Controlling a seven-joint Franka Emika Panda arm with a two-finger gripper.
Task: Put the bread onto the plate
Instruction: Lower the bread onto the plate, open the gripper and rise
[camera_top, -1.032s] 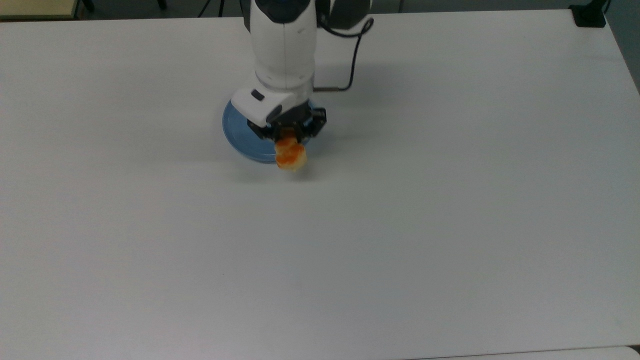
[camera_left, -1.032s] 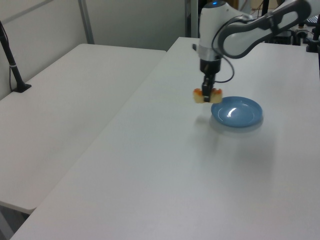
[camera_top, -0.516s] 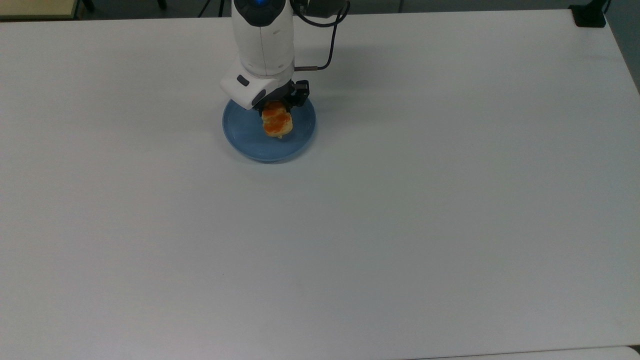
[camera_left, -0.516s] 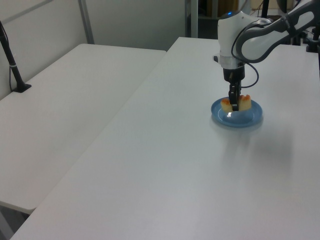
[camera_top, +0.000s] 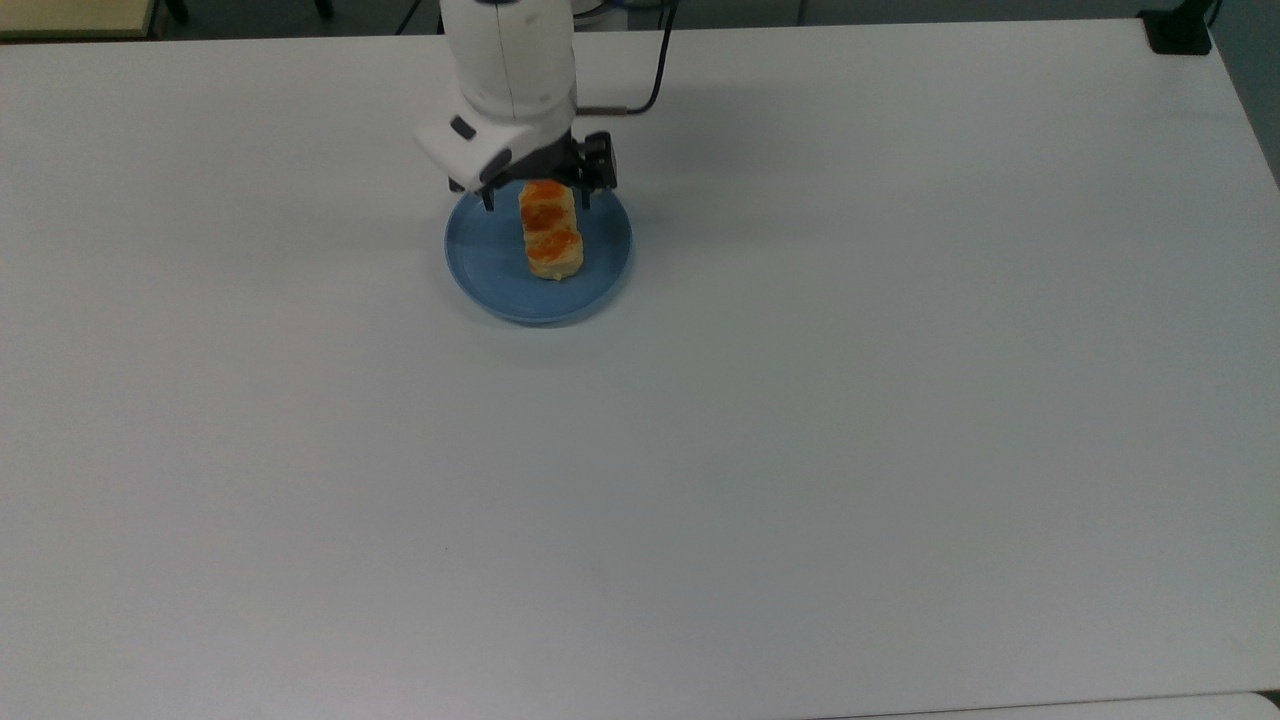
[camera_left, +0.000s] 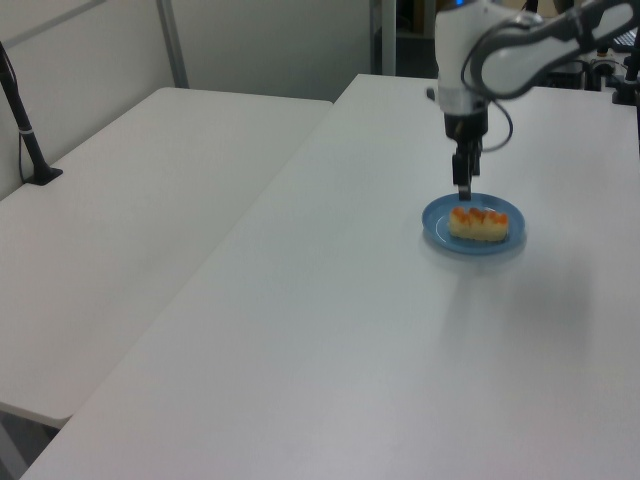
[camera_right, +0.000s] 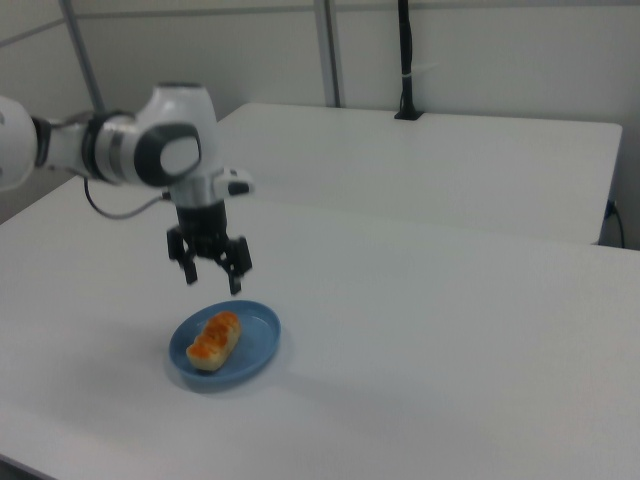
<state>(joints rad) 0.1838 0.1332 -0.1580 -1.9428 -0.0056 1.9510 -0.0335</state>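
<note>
bread (camera_top: 550, 237), one piece, lies on the one blue plate (camera_top: 488, 268) below the open tool (camera_right: 211, 281).

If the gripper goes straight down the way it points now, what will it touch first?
Probably the plate, with the fingers on either side of the bread: the open gripper hangs just above the bread's far end, though depth is unclear and it might meet the plate's rim.

The arm (camera_top: 510, 60) is cut off by the top view's upper edge.

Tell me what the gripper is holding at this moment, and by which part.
Nothing. The gripper hangs open above the plate, jaws spread and empty, while the bread lies flat on the plate, free of it.
</note>
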